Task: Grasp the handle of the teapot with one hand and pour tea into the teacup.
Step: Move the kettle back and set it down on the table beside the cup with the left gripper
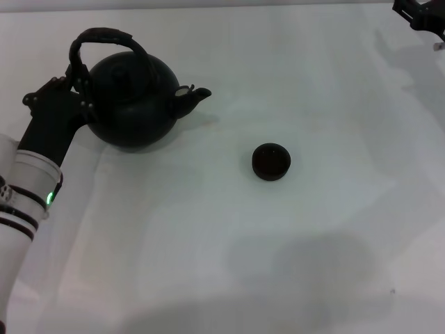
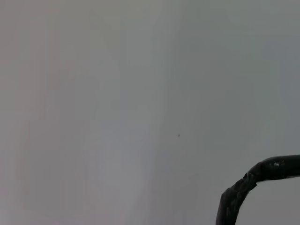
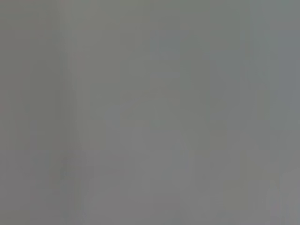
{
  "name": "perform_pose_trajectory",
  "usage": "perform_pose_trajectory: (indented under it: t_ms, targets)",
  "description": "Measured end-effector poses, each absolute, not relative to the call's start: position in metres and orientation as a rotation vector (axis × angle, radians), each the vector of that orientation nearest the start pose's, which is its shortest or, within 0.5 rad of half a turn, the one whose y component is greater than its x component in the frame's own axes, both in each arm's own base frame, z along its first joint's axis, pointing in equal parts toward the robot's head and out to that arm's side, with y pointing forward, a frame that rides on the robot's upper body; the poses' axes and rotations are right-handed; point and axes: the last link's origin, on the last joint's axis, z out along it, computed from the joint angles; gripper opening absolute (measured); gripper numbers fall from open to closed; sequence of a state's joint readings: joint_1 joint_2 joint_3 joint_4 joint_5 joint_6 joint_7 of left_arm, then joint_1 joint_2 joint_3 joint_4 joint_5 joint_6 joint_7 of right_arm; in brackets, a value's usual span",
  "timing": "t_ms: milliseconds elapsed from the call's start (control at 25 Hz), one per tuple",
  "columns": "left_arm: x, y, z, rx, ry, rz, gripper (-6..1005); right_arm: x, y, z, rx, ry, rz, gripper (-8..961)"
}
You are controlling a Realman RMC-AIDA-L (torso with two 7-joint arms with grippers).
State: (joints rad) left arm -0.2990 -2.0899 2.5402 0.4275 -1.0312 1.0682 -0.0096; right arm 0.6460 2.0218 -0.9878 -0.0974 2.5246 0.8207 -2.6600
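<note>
- The teapot (image 1: 133,101) stands upper left on the white surface (image 1: 208,243), its spout towards the teacup (image 1: 270,161) near centre, well apart.
- The left end effector (image 1: 75,89) sits at the handle (image 1: 104,38) base; grip unclear.
- The right end effector (image 1: 419,15) idles at top right.

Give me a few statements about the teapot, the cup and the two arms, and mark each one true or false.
1. The teapot stands upright on the table. True.
2. The spout points toward the left arm. False: it points away, toward the robot's right.
3. The teacup touches the teapot. False: bare table lies between them.
4. The left gripper is at the base of the handle. True.
5. The right gripper hovers over the teacup. False: it is at the far right corner.
</note>
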Motion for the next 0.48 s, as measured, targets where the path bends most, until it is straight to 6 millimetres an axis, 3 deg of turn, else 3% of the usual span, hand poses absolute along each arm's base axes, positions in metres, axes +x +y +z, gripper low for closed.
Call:
perform_pose_trajectory:
  t_ms: [480]
  targets:
    - [-0.3108, 0.2907, -0.0710, -1.692, -0.681, -0.692, 108, 0.3261, 0.4069, 0.0118, -1.736, 0.690, 0.556, 868]
